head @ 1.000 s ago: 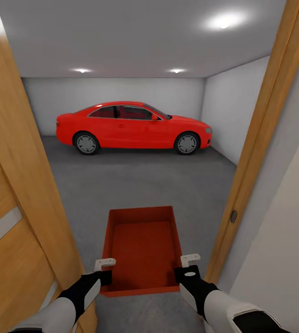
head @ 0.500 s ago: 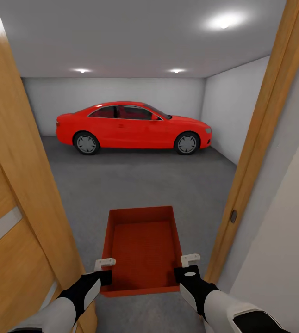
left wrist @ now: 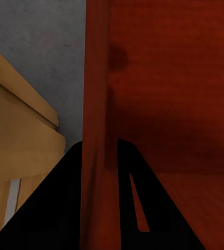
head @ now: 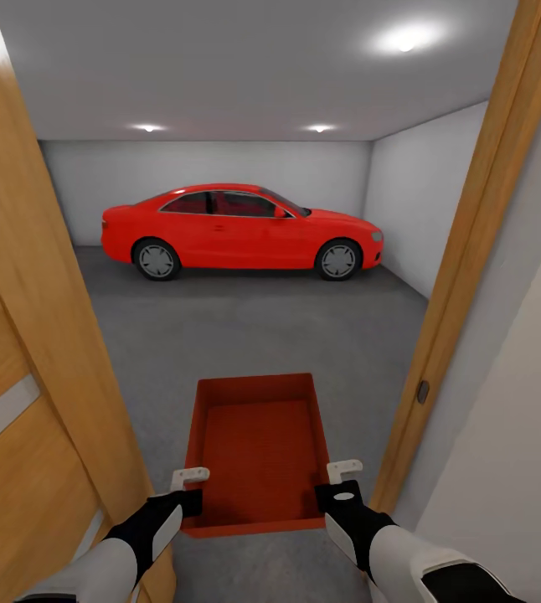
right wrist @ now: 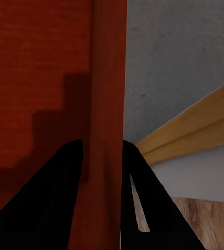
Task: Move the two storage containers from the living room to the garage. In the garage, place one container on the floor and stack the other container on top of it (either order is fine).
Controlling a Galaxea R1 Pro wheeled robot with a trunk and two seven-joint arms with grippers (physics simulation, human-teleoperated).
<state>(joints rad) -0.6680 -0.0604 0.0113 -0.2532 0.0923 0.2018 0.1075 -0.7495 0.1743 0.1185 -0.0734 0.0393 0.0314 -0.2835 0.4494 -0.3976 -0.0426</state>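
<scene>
One red-orange storage container (head: 256,452) hangs in front of me in the doorway, held level between both arms. My left gripper (head: 188,480) is shut on its left wall (left wrist: 97,130), and my right gripper (head: 344,471) is shut on its right wall (right wrist: 108,130). Each wrist view shows a wall pinched between dark fingers. The container is empty inside. Beyond it lies the garage with its dark grey concrete floor (head: 254,335) and pale grey walls.
A red car (head: 241,230) is parked across the far end of the garage. An orange-wood door (head: 28,360) stands close on the left and the wooden door frame (head: 471,251) close on the right. A white wall (head: 513,435) flanks my right arm.
</scene>
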